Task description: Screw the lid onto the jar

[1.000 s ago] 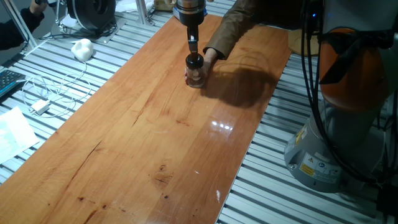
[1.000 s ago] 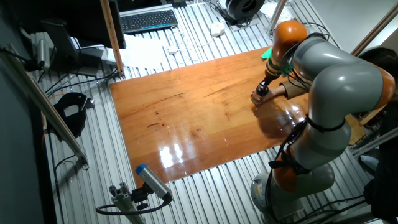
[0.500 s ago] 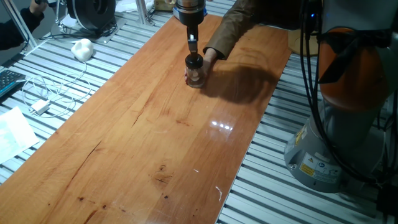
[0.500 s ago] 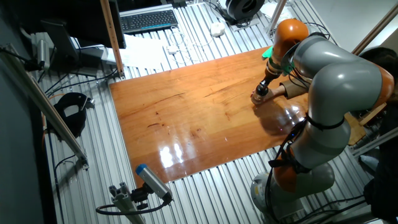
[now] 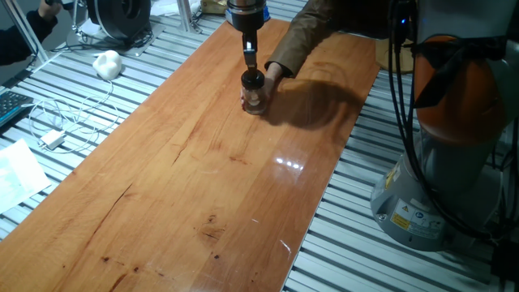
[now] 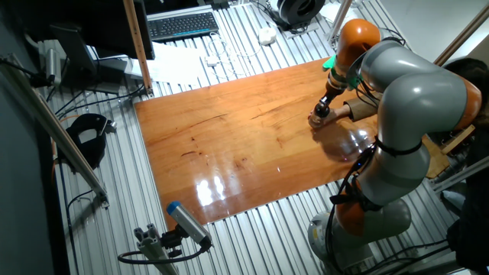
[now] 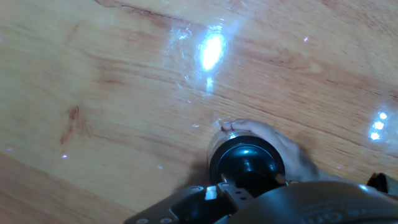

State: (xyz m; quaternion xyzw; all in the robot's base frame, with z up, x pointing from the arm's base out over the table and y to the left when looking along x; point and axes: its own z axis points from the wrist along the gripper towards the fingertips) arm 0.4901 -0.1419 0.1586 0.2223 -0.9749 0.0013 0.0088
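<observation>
- Your gripper [image 5: 250, 65] grips the lid's [image 5: 254, 79] knob; since a second ago it barely shifts.
- The jar [image 5: 255, 100], near the counter's [image 5: 186, 170] far edge, stays put, hand-steadied [image 7: 283, 149]: likely mid-screwing.

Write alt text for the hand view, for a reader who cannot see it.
Seen from straight above, a round black lid sits on a small glass jar on a glossy wooden table, with the gripper on the lid's knob at the bottom edge. A person's hand holds the jar from the right.
</observation>
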